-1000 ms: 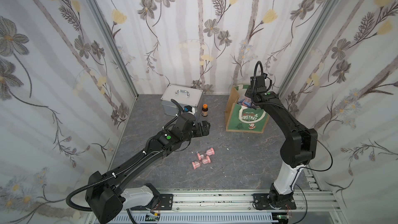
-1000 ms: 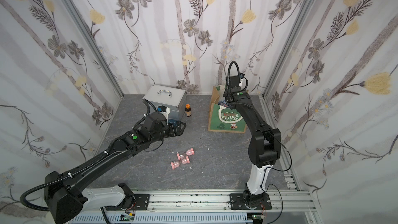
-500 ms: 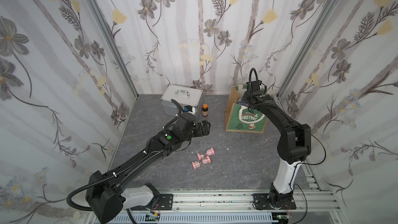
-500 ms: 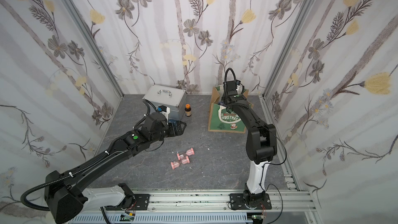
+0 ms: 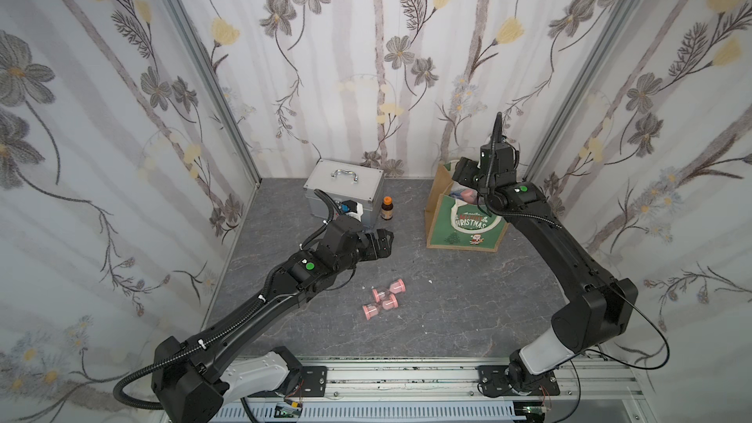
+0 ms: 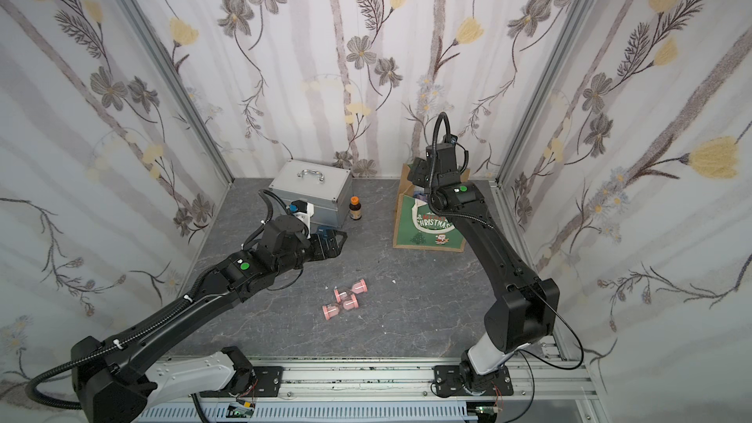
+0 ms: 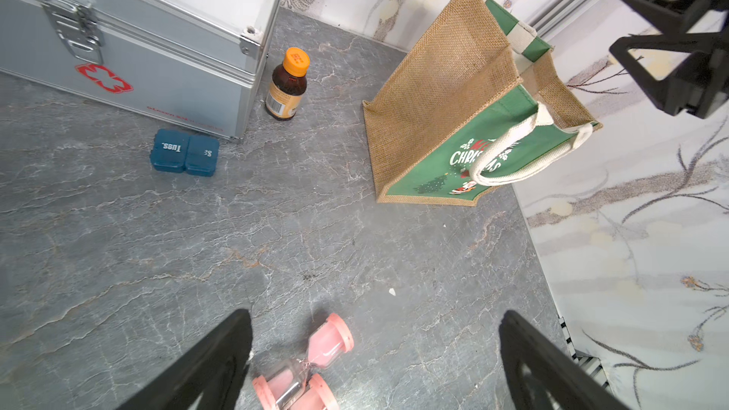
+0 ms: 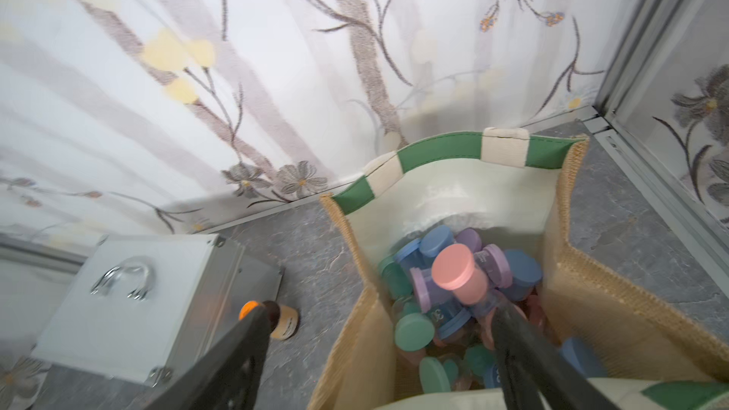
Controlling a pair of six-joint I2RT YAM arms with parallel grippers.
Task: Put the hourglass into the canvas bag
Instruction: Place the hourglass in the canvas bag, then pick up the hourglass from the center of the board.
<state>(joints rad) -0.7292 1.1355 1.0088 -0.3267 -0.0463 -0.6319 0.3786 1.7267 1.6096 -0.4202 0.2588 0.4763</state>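
Hourglass (image 8: 459, 276), pink-capped, lies in coarse canvas bag (image 8: 615, 309); left claw (image 7: 374, 317), right claw (image 8: 378, 311) spread.

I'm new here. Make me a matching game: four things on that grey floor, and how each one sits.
1 silver metal case
2 brown orange-capped bottle
3 blue plastic pill box
4 tan jute Christmas bag

A holds coloured hourglasses
B lies flat before the case
C stands upright beside the case
D closed, handle on top

Pairs: 1-D, 2-C, 3-B, 4-A
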